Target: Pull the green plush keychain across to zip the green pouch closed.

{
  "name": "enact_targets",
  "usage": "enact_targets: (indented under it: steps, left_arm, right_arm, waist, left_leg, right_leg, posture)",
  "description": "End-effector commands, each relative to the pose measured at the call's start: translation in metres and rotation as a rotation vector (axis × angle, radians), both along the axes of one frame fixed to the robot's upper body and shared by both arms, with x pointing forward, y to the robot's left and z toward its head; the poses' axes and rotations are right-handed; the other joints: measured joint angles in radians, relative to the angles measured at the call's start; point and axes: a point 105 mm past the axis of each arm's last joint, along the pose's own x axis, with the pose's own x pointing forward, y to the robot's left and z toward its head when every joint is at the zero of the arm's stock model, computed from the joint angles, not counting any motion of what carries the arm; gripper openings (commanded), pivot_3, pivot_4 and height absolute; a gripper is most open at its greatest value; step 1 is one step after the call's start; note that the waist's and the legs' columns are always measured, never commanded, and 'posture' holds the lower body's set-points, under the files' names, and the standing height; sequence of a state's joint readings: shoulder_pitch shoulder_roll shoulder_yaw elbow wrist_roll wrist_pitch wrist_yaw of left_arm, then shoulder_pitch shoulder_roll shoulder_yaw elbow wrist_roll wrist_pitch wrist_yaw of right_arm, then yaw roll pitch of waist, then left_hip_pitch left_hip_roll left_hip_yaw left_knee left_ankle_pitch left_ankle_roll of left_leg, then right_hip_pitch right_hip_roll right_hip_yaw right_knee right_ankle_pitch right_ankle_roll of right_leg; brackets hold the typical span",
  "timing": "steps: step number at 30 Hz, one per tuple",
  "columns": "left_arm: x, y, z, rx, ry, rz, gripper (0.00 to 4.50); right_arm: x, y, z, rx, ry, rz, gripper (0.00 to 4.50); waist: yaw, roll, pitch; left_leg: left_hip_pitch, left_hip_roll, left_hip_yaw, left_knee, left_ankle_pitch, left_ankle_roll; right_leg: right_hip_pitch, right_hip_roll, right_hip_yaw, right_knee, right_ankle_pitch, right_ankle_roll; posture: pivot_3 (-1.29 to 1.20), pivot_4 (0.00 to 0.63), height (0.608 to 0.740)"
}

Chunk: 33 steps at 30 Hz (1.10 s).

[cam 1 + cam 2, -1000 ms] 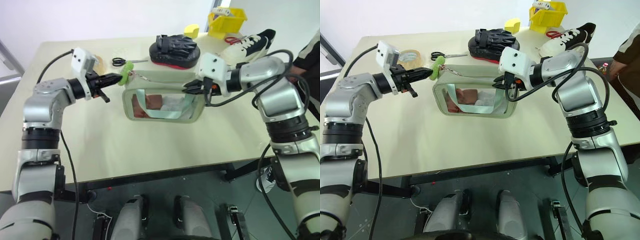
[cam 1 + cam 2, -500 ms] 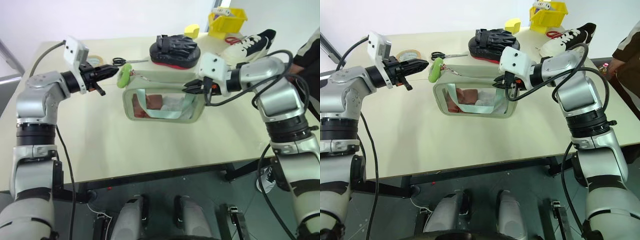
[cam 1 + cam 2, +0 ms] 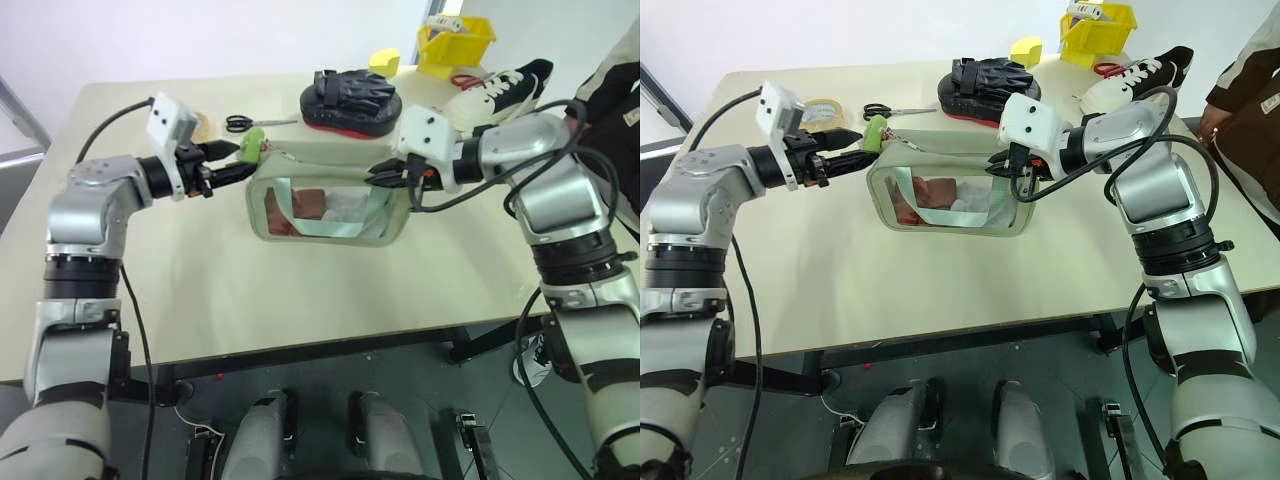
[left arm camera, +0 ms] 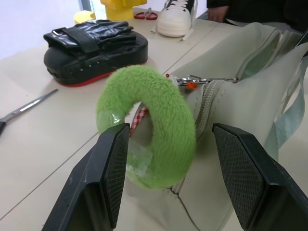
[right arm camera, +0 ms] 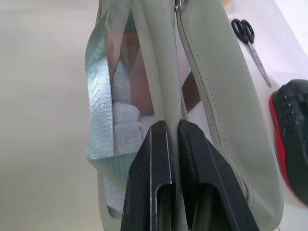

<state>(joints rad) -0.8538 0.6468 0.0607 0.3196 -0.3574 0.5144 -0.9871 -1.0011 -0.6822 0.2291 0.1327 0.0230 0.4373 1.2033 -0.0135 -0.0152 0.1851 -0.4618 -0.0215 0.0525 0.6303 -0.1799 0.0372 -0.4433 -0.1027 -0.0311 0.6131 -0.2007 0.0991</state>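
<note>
From the head cameras, the green pouch (image 3: 328, 196) stands on the table (image 3: 300, 290) between the two arms, with the green plush keychain (image 3: 251, 150) at its upper end corner, directly ahead of the left gripper (image 3: 232, 163), whose fingers stand apart on either side of the plush without clamping it. The right gripper (image 3: 378, 176) is pinched shut on the pouch's top edge at the far end from the keychain, steadying the bag. In the left wrist view the keychain (image 4: 153, 126) sits between the two spread fingers (image 4: 109, 168), upright like a ring, with daylight only on the right side, so nothing is gripped; just past it lie the metal pull and the closed-looking run of zipper teeth (how far that closed run reaches I cannot tell from here). In the right wrist view the gripper (image 5: 167, 132) has its fingers pressed together on the fabric of the pouch (image 5: 216, 91) beside the zipper line, red and white contents showing through the clear side. I judge the task mid-way at best: the hold-down is set and the left hand is lined up, but closing on the plush and drawing it along the zip remain.
</note>
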Motion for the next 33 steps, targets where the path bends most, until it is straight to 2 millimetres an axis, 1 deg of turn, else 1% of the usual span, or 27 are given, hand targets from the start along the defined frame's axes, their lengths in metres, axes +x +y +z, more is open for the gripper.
enact_targets:
  steps: [1,3,5,7,8,12,14,18,19,21,23,25,26,29,32,33]
  left_arm:
    - [-0.001,0.0,0.003,0.011,-0.029,-0.002,2.91]
    - [-0.001,0.001,0.004,0.011,-0.033,-0.003,2.4]
    - [-0.001,0.001,0.005,0.012,-0.035,-0.003,1.64]
    - [-0.001,0.002,0.006,0.01,-0.035,-0.003,0.51]
    - [-0.001,0.002,0.006,0.011,-0.035,-0.004,0.07]
    - [-0.001,0.002,0.008,0.013,-0.044,-0.007,0.07]
    - [-0.001,0.001,0.015,0.015,-0.068,-0.002,0.07]
    - [-0.003,-0.009,0.046,-0.019,-0.154,-0.032,0.07]
    - [-0.004,-0.011,0.049,-0.02,-0.163,-0.038,0.07]
    - [-0.009,-0.025,0.056,-0.001,-0.19,-0.09,0.07]
    - [-0.018,-0.046,0.056,0.04,-0.211,-0.166,0.07]
    - [-0.027,-0.059,0.048,0.107,-0.223,-0.219,0.07]
    - [-0.028,-0.062,0.044,0.139,-0.226,-0.228,0.07]
    - [-0.027,-0.062,0.036,0.219,-0.239,-0.219,0.07]
    - [-0.02,-0.06,0.04,0.206,-0.247,-0.188,0.97]
    - [-0.019,-0.059,0.042,0.205,-0.25,-0.187,1.4]
  right_arm:
    - [-0.003,0.002,0.01,0.003,-0.033,0.011,0.0]
    - [-0.002,0.002,0.011,0.003,-0.033,0.011,0.0]
    - [-0.002,0.002,0.011,0.003,-0.033,0.011,0.0]
    - [-0.002,0.003,0.011,0.005,-0.033,0.01,0.0]
    - [-0.002,0.003,0.011,0.006,-0.033,0.01,0.0]
    - [-0.002,0.004,0.012,0.011,-0.034,0.011,0.0]
    - [-0.002,0.004,0.012,0.012,-0.034,0.011,0.0]
    - [-0.001,0.004,0.012,0.013,-0.035,0.009,0.0]
    - [-0.001,0.004,0.012,0.013,-0.035,0.009,0.0]
    - [-0.001,0.005,0.012,0.014,-0.036,0.009,0.0]
    - [0.0,0.005,0.012,0.015,-0.04,0.007,0.0]
    - [0.0,0.004,0.012,0.015,-0.042,0.005,0.0]
    - [0.0,0.004,0.012,0.015,-0.043,0.004,0.0]
    - [-0.001,0.003,0.012,0.016,-0.044,0.001,0.0]
    - [-0.001,0.001,0.012,0.016,-0.045,-0.005,0.0]
    - [-0.001,0.001,0.012,0.016,-0.045,-0.008,0.0]
  waist:
    - [0.0,0.0,0.0]
    - [0.0,0.0,0.0]
    - [0.0,0.0,0.0]
    - [0.0,0.0,0.0]
    - [0.0,0.0,0.0]
    - [0.0,0.0,0.0]
    - [0.0,0.0,0.0]
    - [0.001,0.0,0.0]
    - [0.001,0.0,0.0]
    - [0.001,0.0,0.0]
    - [0.001,0.0,0.0]
    - [0.001,0.0,0.0]
    - [0.001,0.0,0.0]
    - [0.0,0.0,0.0]
    - [0.001,0.0,0.0]
    - [0.001,0.0,0.0]
  left_leg:
    - [0.0,0.0,0.0,0.0,0.0,0.0]
    - [0.0,0.0,0.0,0.0,0.0,0.0]
    - [0.0,0.0,0.0,0.0,0.0,0.0]
    - [0.0,0.0,0.0,0.0,0.0,0.0]
    - [0.0,0.0,0.0,0.0,0.0,0.0]
    - [0.0,0.0,0.0,0.0,0.0,0.0]
    - [0.0,0.0,0.0,0.0,0.0,0.0]
    - [0.0,0.0,0.0,0.0,0.0,0.0]
    - [0.0,0.0,0.0,0.0,0.0,0.0]
    - [0.0,0.0,0.0,0.0,0.0,0.0]
    - [0.0,0.0,0.0,0.0,0.0,0.0]
    - [0.0,0.0,0.0,0.0,0.0,0.0]
    - [0.0,0.0,0.0,0.0,0.0,0.0]
    - [0.0,0.0,0.0,0.0,0.0,0.0]
    - [0.0,0.0,0.0,0.0,0.0,0.001]
    - [0.0,0.0,0.0,0.001,0.0,0.001]
  right_leg:
    - [0.0,0.0,0.0,0.0,0.0,0.0]
    - [0.0,0.0,0.0,0.0,0.0,0.0]
    - [0.0,0.0,0.0,0.0,0.0,0.0]
    - [0.0,0.0,0.0,0.0,0.0,0.0]
    - [0.0,0.0,0.0,0.0,0.0,0.0]
    - [0.0,0.0,0.0,0.0,0.0,0.0]
    - [0.0,0.0,0.0,0.0,0.0,0.0]
    - [0.0,0.0,0.0,0.0,0.0,0.0]
    - [0.0,0.0,0.0,0.0,0.0,0.0]
    - [0.0,0.0,0.0,0.0,0.0,0.0]
    - [0.0,0.0,0.0,0.0,0.0,0.0]
    - [0.0,0.0,0.0,0.0,0.0,0.0]
    - [0.0,0.0,0.0,0.0,0.0,0.0]
    - [0.0,0.001,0.0,0.0,0.0,0.0]
    - [0.0,0.001,0.0,0.0,0.0,0.0]
    - [0.0,0.002,0.0,0.0,0.0,0.0]
  posture:
    - [0.0,0.15,0.74]
    - [0.0,0.15,0.74]
    - [0.0,0.15,0.74]
    - [0.0,0.15,0.74]
    - [0.0,0.15,0.74]
    - [0.0,0.15,0.74]
    - [0.0,0.15,0.74]
    - [0.0,0.15,0.74]
    - [0.0,0.15,0.74]
    - [0.0,0.15,0.74]
    - [0.0,0.15,0.74]
    - [0.0,0.15,0.74]
    - [0.0,0.15,0.74]
    - [0.0,0.15,0.74]
    - [0.0,0.15,0.74]
    - [0.0,0.15,0.74]
